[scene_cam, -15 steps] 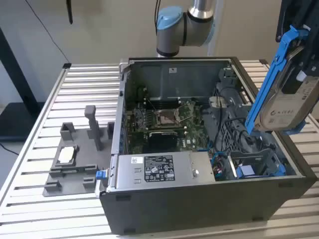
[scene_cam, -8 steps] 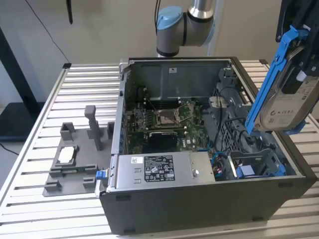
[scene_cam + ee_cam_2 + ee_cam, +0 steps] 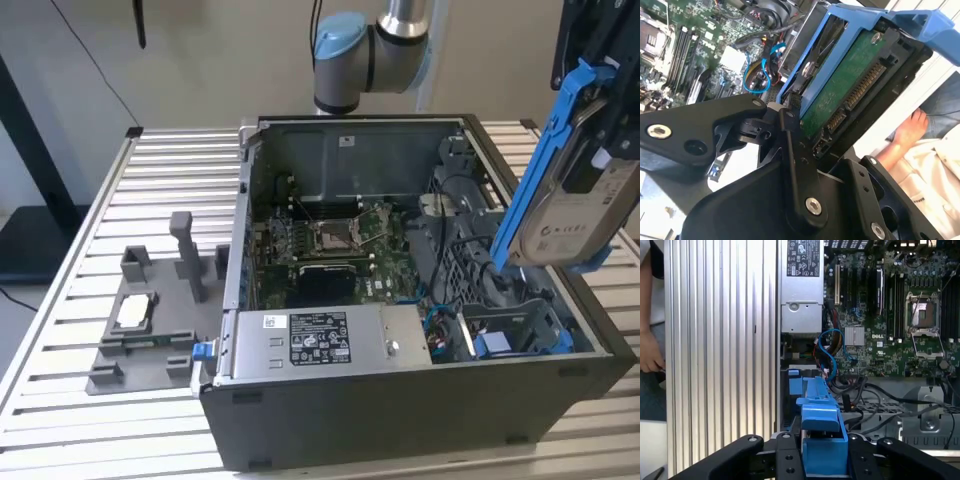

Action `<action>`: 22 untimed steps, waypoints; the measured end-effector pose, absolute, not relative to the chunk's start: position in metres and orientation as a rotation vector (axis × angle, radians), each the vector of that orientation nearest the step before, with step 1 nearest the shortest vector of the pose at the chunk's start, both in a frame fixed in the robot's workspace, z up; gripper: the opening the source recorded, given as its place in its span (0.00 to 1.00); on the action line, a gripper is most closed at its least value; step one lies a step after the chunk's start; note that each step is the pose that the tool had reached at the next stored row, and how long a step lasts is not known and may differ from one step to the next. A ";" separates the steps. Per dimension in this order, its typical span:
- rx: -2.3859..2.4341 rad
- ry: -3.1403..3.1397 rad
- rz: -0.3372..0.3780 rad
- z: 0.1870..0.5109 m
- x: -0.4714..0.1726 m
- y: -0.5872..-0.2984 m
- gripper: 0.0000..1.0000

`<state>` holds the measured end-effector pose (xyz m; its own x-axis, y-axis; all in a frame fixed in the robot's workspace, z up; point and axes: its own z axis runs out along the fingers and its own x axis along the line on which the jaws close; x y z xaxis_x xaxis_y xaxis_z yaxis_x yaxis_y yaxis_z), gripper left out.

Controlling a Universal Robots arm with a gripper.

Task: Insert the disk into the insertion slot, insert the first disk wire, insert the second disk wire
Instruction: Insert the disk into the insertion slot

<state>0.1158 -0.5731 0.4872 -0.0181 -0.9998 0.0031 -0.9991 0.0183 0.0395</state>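
The gripper (image 3: 824, 456) is clamped on the disk (image 3: 575, 215) by its blue carrier (image 3: 822, 432); the disk hangs tilted above the drive bay (image 3: 520, 328) of the open computer case (image 3: 400, 410), probably to aim it; it is not yet inserted

Open-topped dark grey computer case (image 3: 420, 410) on slatted metal surface (image 3: 60, 400). Green motherboard (image 3: 330, 245) on case floor, CPU socket (image 3: 335, 236) near its middle. Grey labelled power-supply box (image 3: 320, 340) along case's near wall in exterior view. In first wrist view, blue cables (image 3: 832, 347) loop between power-supply box and small silver heatsink (image 3: 855, 336); black wires (image 3: 875, 395) trail nearby. On exterior view's left, grey fixture (image 3: 140, 350) just beside case: upright post (image 3: 185, 250) standing on it, silver chip (image 3: 135, 312) lying flat in its recess.
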 end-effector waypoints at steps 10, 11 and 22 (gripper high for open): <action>2.172 -2.209 -0.060 0.477 0.116 -0.574 0.33; 2.174 -2.207 -0.060 0.476 0.116 -0.574 0.33; 2.210 -2.171 -0.059 0.468 0.116 -0.578 0.33</action>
